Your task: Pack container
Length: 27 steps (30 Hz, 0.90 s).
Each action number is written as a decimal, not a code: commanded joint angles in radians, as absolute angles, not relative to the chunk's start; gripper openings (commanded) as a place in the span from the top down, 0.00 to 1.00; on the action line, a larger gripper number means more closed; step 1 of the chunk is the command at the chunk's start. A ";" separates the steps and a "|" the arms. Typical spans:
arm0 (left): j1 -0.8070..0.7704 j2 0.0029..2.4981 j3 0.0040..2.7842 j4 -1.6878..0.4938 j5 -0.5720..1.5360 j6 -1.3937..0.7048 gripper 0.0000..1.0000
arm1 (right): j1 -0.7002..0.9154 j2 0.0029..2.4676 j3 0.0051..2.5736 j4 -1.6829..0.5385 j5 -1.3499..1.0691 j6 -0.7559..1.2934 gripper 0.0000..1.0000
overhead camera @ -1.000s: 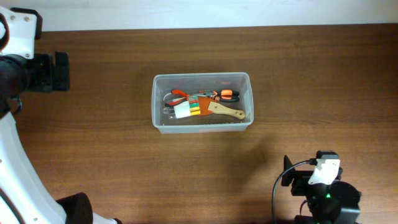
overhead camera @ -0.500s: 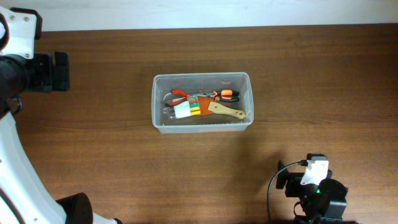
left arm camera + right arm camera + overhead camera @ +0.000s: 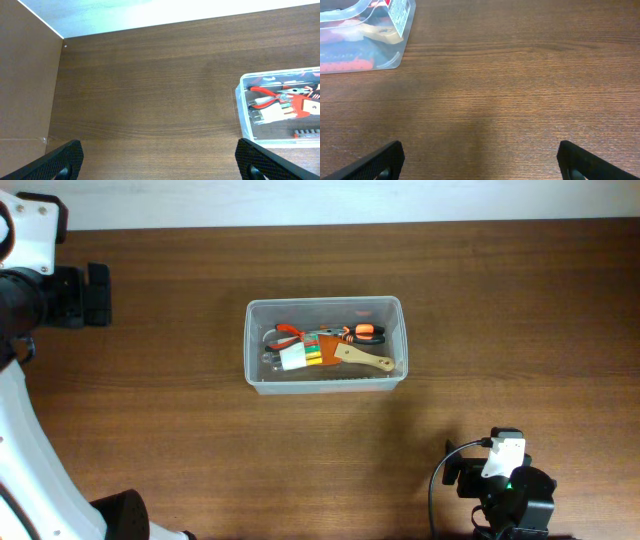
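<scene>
Right gripper (image 3: 480, 162) (jaws wide, empty) has moved down; container (image 3: 326, 303) is lying ahead-left, long axis crosswise, nearer it.

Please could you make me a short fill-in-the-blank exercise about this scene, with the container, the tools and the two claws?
1. The tools lie ____ the container.
2. The left claw and the right claw are both ____, holding nothing.
3. The number of containers on the table is ____.

Missing words: inside; open; one.
</scene>
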State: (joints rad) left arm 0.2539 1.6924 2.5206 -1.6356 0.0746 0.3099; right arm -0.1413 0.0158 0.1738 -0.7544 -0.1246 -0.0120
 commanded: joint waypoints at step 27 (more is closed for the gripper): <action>0.126 0.973 1.435 -0.759 0.115 0.307 0.01 | -0.138 0.004 0.166 -0.754 -0.120 -0.019 0.02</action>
State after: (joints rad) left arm 0.1600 1.0798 1.6348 -0.8326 0.1013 0.3099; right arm -0.1413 0.0154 0.1734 -0.7532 -0.1242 -0.0124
